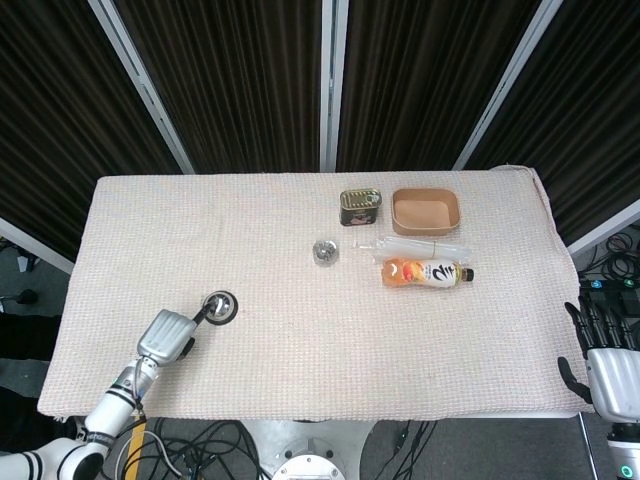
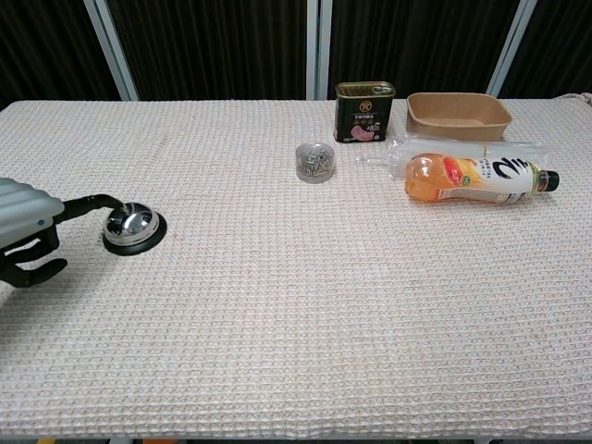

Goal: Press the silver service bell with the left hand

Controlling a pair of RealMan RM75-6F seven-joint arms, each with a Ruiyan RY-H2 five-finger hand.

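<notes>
The silver service bell (image 2: 129, 225) on its black base sits near the table's left side, also in the head view (image 1: 220, 307). My left hand (image 2: 28, 229) lies just left of it, one finger (image 2: 92, 201) arched over with its tip at the bell's top edge; the other fingers curl under, holding nothing. In the head view the left hand (image 1: 169, 335) sits below-left of the bell. My right hand (image 1: 606, 355) hangs off the table's right edge with fingers spread, empty.
Far right of the bell lie an orange drink bottle (image 2: 472, 178), a clear plastic bag (image 2: 462, 148), a brown tray (image 2: 458, 114), a green tin (image 2: 364, 111) and a small clear cup of metal bits (image 2: 315, 162). The cream woven cloth (image 2: 296, 305) covers the table.
</notes>
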